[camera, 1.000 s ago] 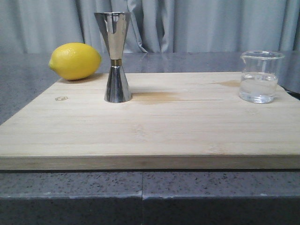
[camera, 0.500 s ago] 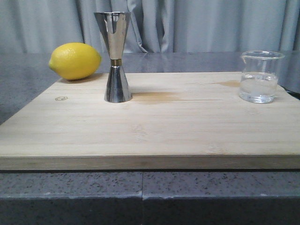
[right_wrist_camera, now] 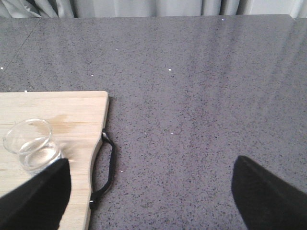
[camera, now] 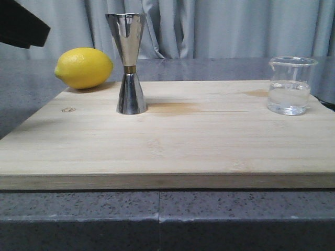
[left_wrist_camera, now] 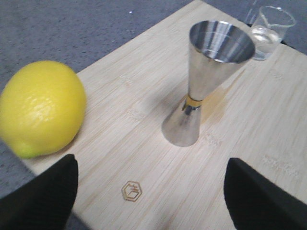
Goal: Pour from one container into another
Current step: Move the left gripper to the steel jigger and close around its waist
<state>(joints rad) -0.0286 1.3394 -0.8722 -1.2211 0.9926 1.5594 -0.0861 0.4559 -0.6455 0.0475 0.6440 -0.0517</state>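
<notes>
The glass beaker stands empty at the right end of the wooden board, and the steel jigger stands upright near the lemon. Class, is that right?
Not quite. The glass beaker is not empty: the front view shows clear liquid filling its lower part. The rest holds: it stands at the right end of the wooden board, and the steel jigger stands upright near the lemon.

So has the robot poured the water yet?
Not yet. The beaker stands on the wooden board with water in it, and the jigger looks empty from above. Nothing is being held: the left gripper is open above the board facing the jigger, and the right gripper is open near the beaker. Grabbing, carrying and pouring remain.
</notes>
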